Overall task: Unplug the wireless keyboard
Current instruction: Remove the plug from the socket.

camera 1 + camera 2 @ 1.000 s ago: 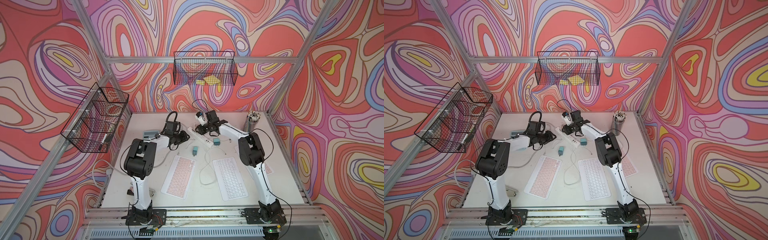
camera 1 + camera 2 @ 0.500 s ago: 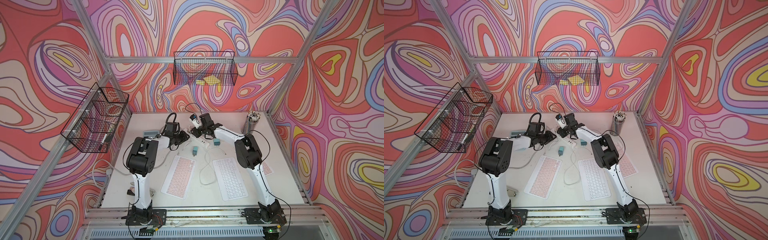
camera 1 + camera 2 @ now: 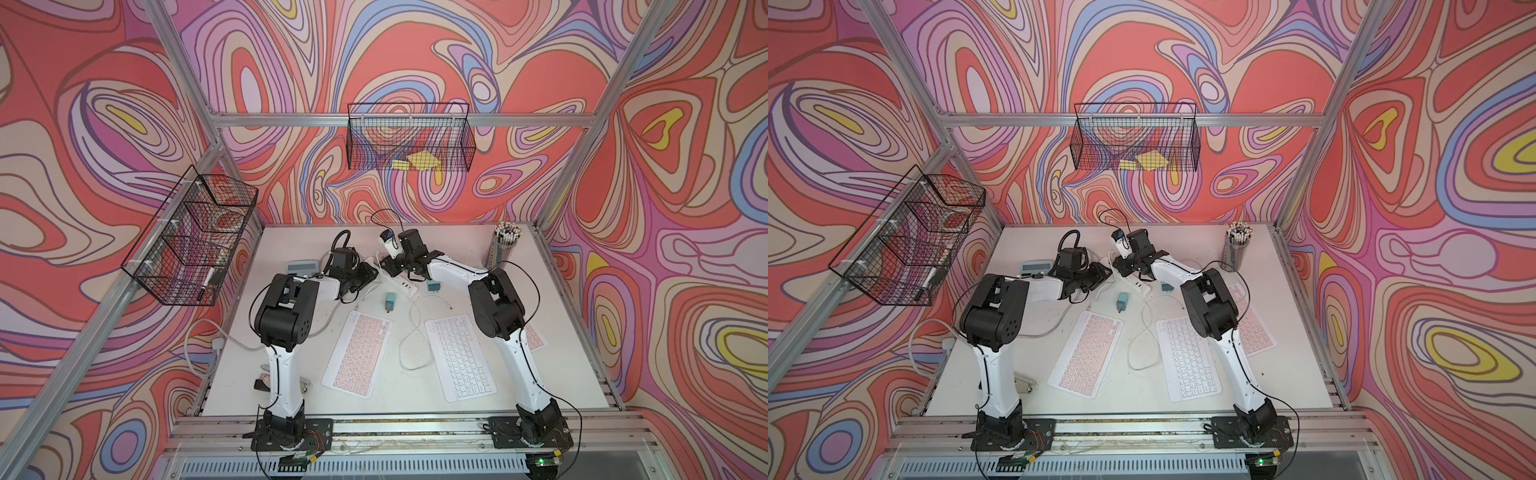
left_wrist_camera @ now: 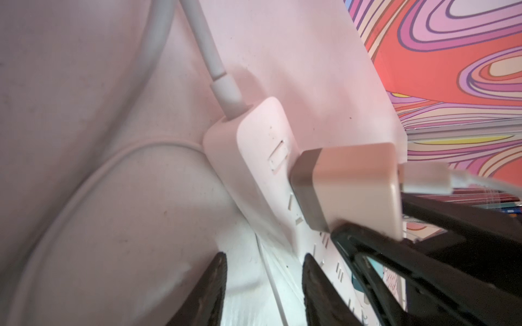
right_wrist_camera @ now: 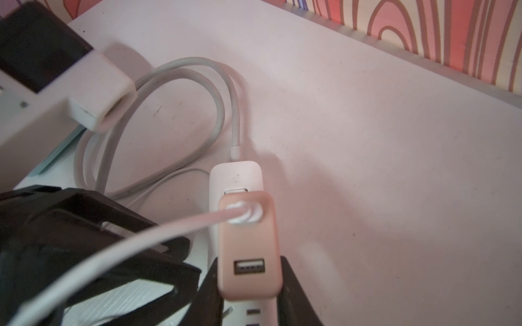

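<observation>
At the cord end of the power strip (image 3: pixel 401 284), a pinkish charger (image 5: pixel 248 245) sits in the socket nearest the cord. The right hand (image 5: pixel 250 282) is clenched on it, with one black finger on each flank of its body. A thin white cable (image 5: pixel 127 242) leaves the charger's outer face and runs off past the strip. In a top view it loops across the worktop (image 3: pixel 561 374) on the robot's side of the strip, between the pink keyboard (image 3: pixel 359 359) and the white keyboard (image 3: pixel 459 361). Both keyboards lie flat, well clear of the strip.

The left hand (image 4: pixel 264 262) is down at the strip just beside the charger. Its fingers stand apart, one over the strip's face and one over the worktop next to it. Whether they pinch the strip or only bracket its edge cannot be told from the wrist view.

The step in hand looks like the pull itself. The grasp is made, and the charger's grey base meets the strip's face, so the plug is not yet out. The next move calls for a straight draw away from the strip's face, along the prongs, not a sideways tug. The strip looks light and lies free on the worktop, so it would likely rise with the charger unless the left hand bears down on it. The cable should be kept slack so that it drags neither keyboard.
</observation>
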